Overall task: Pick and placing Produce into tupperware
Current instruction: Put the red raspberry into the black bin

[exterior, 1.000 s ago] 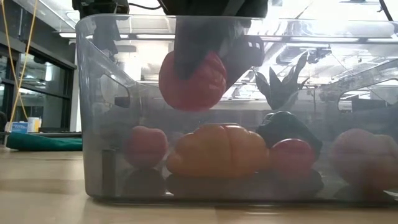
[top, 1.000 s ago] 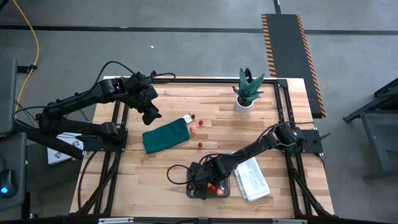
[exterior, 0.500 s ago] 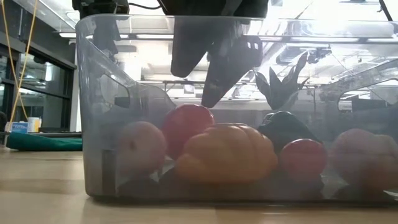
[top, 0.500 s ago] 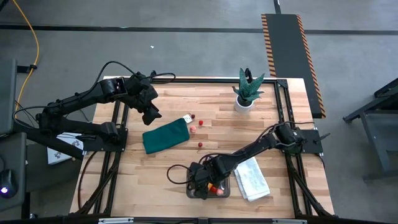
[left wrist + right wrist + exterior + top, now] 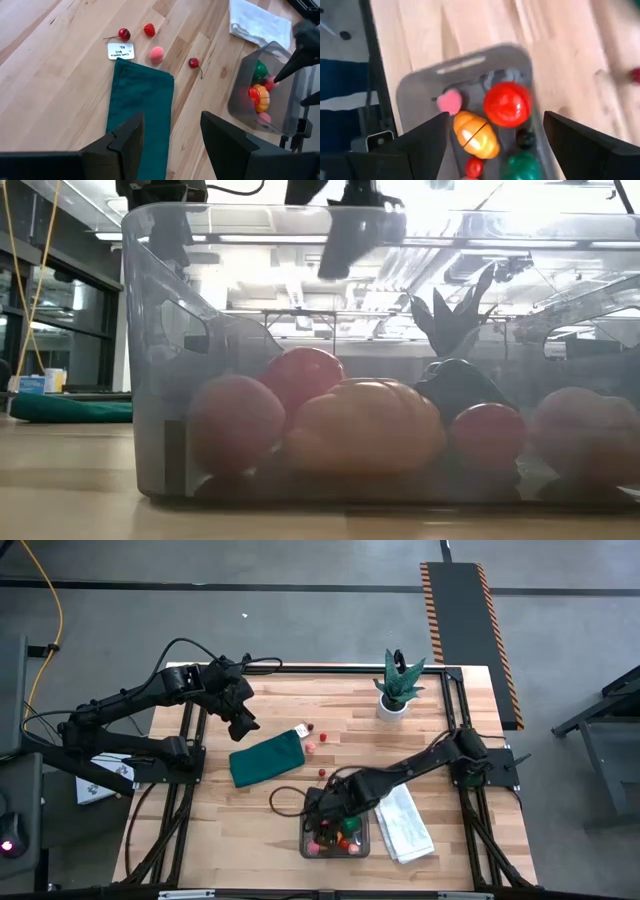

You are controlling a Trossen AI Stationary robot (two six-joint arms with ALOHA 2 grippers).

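The tupperware (image 5: 336, 838) sits at the near edge of the table, just beside the folded white towel (image 5: 405, 825), and serves as the reference point. The right gripper (image 5: 322, 808) hangs just above its far rim, fingers spread wide and empty, a posture consistent with having released a piece and clearing the container. Inside lie a red round piece (image 5: 508, 104), an orange ridged piece (image 5: 475, 133), a pink piece (image 5: 449, 101) and a green one (image 5: 522, 165), resting loose on the floor. Four produce pieces, among them a pink ball (image 5: 157, 54), lie well beyond the container, near the dark green cloth (image 5: 139, 120). The left gripper (image 5: 170, 137) waits over that cloth, jaws apart, holding nothing.
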